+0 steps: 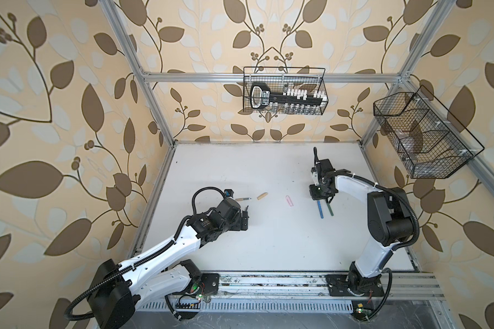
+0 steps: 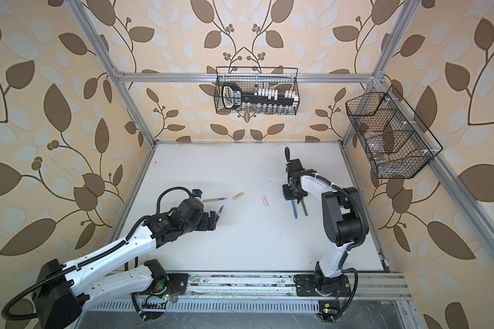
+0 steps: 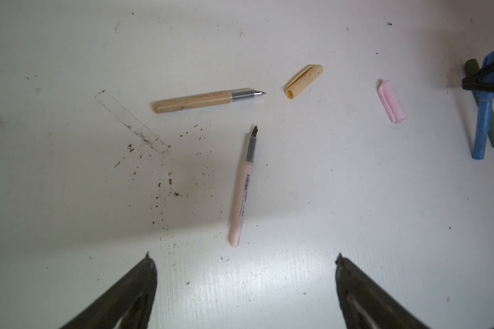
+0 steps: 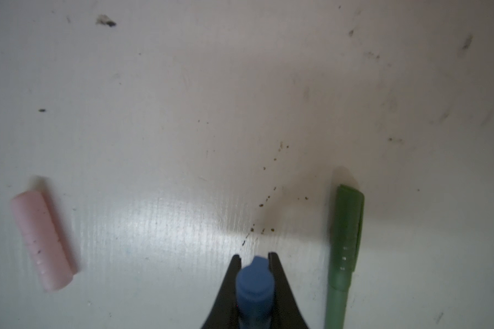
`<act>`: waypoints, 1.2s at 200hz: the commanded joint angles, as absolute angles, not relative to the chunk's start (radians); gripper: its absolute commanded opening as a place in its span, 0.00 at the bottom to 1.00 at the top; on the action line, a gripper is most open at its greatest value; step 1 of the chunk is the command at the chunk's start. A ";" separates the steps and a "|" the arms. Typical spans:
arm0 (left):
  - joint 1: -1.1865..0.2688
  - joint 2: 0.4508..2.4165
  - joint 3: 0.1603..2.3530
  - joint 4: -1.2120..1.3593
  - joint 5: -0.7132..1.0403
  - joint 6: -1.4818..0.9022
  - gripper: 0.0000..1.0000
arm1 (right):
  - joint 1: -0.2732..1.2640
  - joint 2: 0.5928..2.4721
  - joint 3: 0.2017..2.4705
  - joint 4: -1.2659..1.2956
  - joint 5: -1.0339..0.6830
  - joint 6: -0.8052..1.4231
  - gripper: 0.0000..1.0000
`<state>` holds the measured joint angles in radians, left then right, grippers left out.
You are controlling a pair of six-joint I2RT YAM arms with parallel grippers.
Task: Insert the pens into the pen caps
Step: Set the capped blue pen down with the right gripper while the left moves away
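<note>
Now the right gripper [image 4: 254,255] is clamping the blue pen [image 4: 254,284] by its capped end, holding it tilted off the table beside the green pen [image 4: 344,250]; the left gripper [image 3: 244,259] is gaping behind the pink pen [image 3: 241,193], nib pointing away.

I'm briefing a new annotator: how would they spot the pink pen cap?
Start near the middle of the white tabletop. Between the short tan plastic cap and the blue pen lies a short pink plastic tube. It alone is pink and stubby.
</note>
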<state>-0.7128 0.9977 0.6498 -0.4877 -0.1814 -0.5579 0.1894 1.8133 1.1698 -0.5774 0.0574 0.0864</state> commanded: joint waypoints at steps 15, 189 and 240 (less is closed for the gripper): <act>-0.717 0.992 0.631 -0.482 -0.187 -0.586 0.98 | 0.180 1.875 1.196 -0.546 0.095 0.060 0.15; -0.716 1.115 0.673 -0.513 -0.195 -0.570 0.99 | 0.175 1.649 1.129 -0.444 0.065 0.098 0.39; -0.715 1.249 0.728 -0.495 -0.160 -0.467 0.94 | 0.261 1.362 0.905 -0.233 -0.185 0.209 0.45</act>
<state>-0.7128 1.1782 0.6544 -0.4984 -0.1814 -0.5385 0.2028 1.4326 0.9680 -0.3218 -0.0643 0.1482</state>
